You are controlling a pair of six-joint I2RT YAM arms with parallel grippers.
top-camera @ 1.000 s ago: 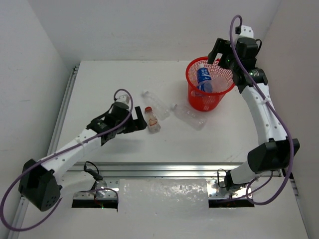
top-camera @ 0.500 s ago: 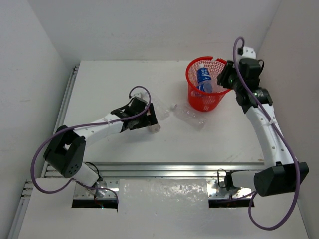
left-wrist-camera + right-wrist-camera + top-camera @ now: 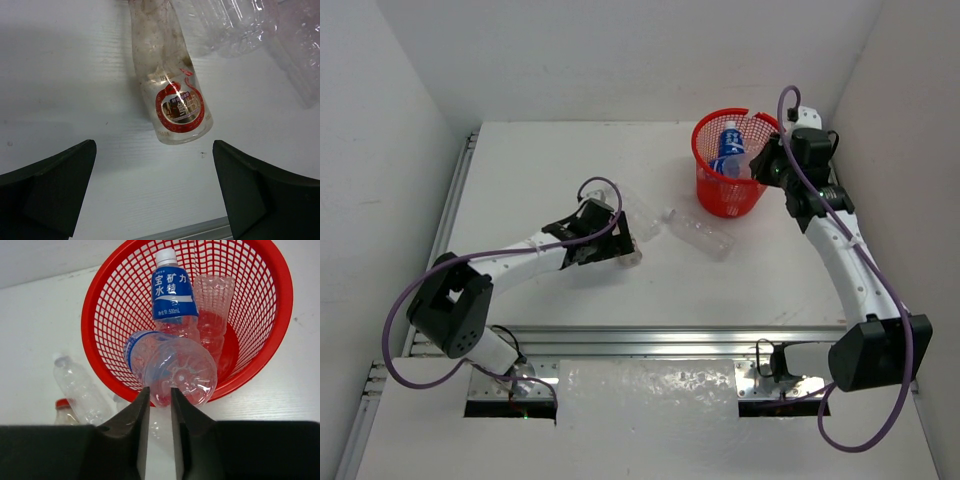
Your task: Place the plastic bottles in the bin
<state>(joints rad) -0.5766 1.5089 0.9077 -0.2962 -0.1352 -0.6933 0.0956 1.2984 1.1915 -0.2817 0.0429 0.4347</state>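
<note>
The red mesh bin (image 3: 720,195) (image 3: 107,300) stands at the back right. Inside it are an upright blue-labelled bottle (image 3: 172,295) with a white cap and a clear unlabelled one (image 3: 214,305). A third, blue-labelled bottle (image 3: 175,371) lies tipped over the near rim, base outward. My right gripper (image 3: 753,168) (image 3: 160,390) is shut, its tips right at that base. A small red-capped bottle (image 3: 626,247) (image 3: 172,95) lies on the table just ahead of my open left gripper (image 3: 616,240) (image 3: 154,149). Nothing is between the left fingers.
Two clear crumpled bottles (image 3: 640,212) (image 3: 702,235) lie between the red-capped bottle and the bin. White walls close in on both sides. A metal rail (image 3: 650,340) runs along the table's near edge.
My right gripper came down from above the bin to its rim and shut. The left arm reached forward to the red-capped bottle, then held still, open.
</note>
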